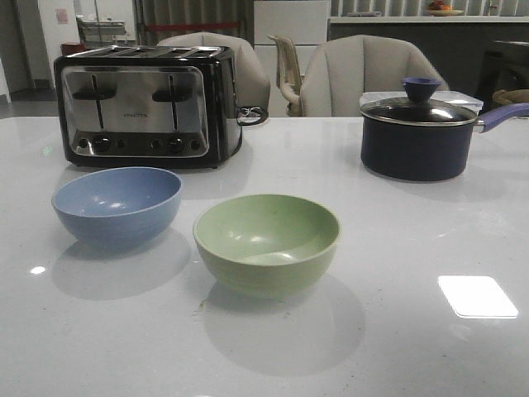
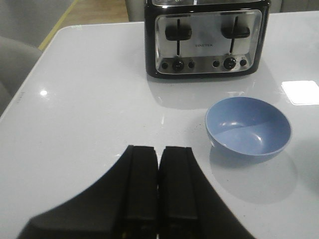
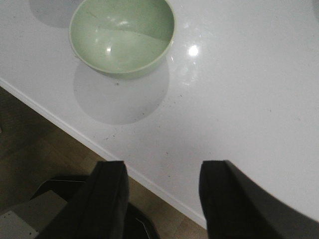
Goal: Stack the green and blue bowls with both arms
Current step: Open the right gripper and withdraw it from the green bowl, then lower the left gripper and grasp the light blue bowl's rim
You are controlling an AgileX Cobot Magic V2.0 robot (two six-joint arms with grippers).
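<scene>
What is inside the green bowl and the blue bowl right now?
Nothing: the green bowl and the blue bowl both show bare interiors with only light reflections. They sit apart on the white table, not stacked. The table surface under each bowl is hidden.

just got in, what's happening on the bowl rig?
Nothing is being handled. The blue bowl and green bowl sit apart on the white table, both upright and empty, in front of the toaster and the lidded pot. The left gripper is shut and empty, short of the blue bowl. The right gripper is open near the table edge, short of the green bowl.
</scene>
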